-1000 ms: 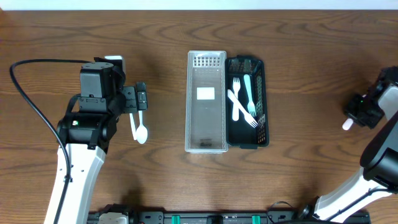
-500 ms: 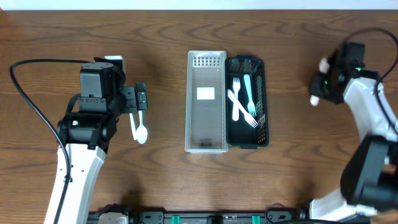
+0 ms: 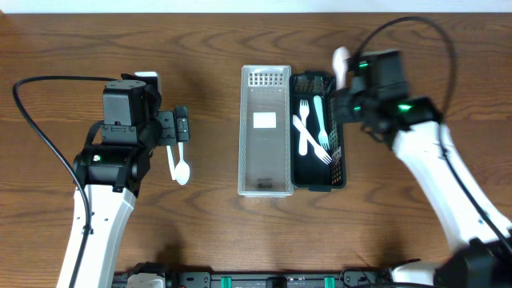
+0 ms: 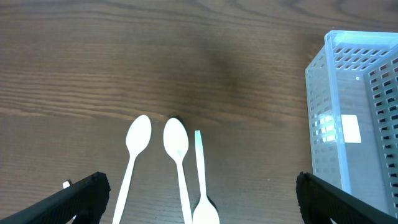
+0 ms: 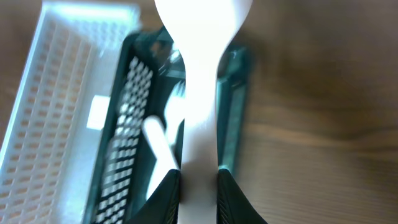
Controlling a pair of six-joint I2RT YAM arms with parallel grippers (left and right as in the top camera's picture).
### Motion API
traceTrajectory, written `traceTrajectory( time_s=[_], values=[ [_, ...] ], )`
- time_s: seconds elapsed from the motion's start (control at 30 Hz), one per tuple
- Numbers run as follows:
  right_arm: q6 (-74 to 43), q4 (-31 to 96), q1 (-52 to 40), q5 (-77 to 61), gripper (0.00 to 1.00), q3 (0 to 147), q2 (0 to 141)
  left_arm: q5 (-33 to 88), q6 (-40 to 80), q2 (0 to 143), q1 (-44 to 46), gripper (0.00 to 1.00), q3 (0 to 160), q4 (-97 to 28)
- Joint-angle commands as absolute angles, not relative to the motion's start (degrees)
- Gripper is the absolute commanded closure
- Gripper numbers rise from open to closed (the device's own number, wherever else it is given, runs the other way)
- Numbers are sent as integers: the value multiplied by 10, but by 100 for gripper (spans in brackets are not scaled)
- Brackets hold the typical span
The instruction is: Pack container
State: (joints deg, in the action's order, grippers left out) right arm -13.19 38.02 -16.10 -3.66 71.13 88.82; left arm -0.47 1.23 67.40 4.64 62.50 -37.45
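A clear basket (image 3: 243, 136) and a dark green basket (image 3: 339, 140) stand side by side at mid-table. The dark one holds several white and pale forks (image 3: 312, 132). My right gripper (image 3: 354, 84) is shut on a white spoon (image 3: 341, 60) above the dark basket's far end. In the right wrist view the jaws (image 5: 199, 186) pinch the spoon's handle (image 5: 202, 93) over the dark basket (image 5: 230, 112). My left gripper (image 3: 178, 128) is open and empty above three spoons (image 3: 181, 166) lying on the table. They show between its fingers (image 4: 200, 190) in the left wrist view (image 4: 176, 140).
The wooden table (image 3: 416, 232) stretches to both sides of the baskets. The clear basket also shows at the right edge of the left wrist view (image 4: 348, 130). A black cable (image 3: 32, 120) runs along the left arm.
My right arm has swung from the table's right edge leftward to above the dark basket, carrying the white spoon. The left arm and the spoons under it have not moved.
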Motion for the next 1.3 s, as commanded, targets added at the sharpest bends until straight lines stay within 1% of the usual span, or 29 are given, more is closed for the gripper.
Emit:
traceTrajectory(
  time_s=[0.0, 0.03, 0.07, 0.1, 0.13, 0.23, 0.3, 0.33, 0.43, 0.5, 0.6, 0.67, 0.73, 0.8, 0.83, 0.93, 1.03, 1.1, 1.27],
  values=[
    [-175, 371, -201, -39, 86, 695, 945, -16, 4, 677, 44, 2, 637, -375],
    [-180, 364, -212, -39, 84, 695, 961, -16, 4, 677, 44, 2, 637, -375],
    [-182, 359, -221, -39, 78, 695, 973, -16, 4, 677, 44, 2, 637, -375],
    [-182, 354, -230, -39, 67, 695, 983, -16, 4, 677, 44, 2, 637, -375],
    [-182, 350, -238, -38, 53, 695, 988, -16, 4, 677, 44, 2, 637, -375],
    [-174, 347, -240, -20, 33, 703, 979, -16, 4, 677, 44, 2, 637, -375],
    [-166, 348, -229, 18, 20, 717, 959, -16, 4, 677, 44, 2, 637, -375],
    [-166, 347, -220, 34, 16, 723, 947, -16, 4, 677, 44, 2, 637, -375],
    [-160, 347, -174, 47, 12, 740, 898, -16, 4, 677, 44, 2, 637, -375],
    [-160, 347, -128, 44, 7, 745, 863, -16, 4, 677, 44, 2, 637, -375],
    [-160, 350, -55, 41, 3, 745, 821, -16, 4, 677, 44, 2, 637, -375],
    [-160, 362, -2, 40, 2, 745, 800, -15, 8, 677, 44, 2, 637, -375],
    [-160, 375, 38, 33, 1, 745, 789, 4, 36, 677, 44, 2, 637, -381],
    [-160, 396, 78, 14, 1, 745, 786, 46, 61, 677, 44, 2, 637, -434],
    [-160, 405, 91, 8, 1, 745, 787, 50, 69, 678, 44, 2, 636, -435],
    [-160, 438, 120, 6, 1, 744, 791, 53, 70, 687, 44, 2, 636, -455],
    [-160, 464, 134, 6, 1, 740, 793, 35, 115, 710, 34, 2, 636, -476],
    [-160, 474, 135, 6, 1, 737, 795, 22, 134, 738, 25, 2, 636, -487],
    [-160, 475, 135, 6, 1, 722, 799, 21, 127, 838, 16, 2, 649, -506]
  ],
)
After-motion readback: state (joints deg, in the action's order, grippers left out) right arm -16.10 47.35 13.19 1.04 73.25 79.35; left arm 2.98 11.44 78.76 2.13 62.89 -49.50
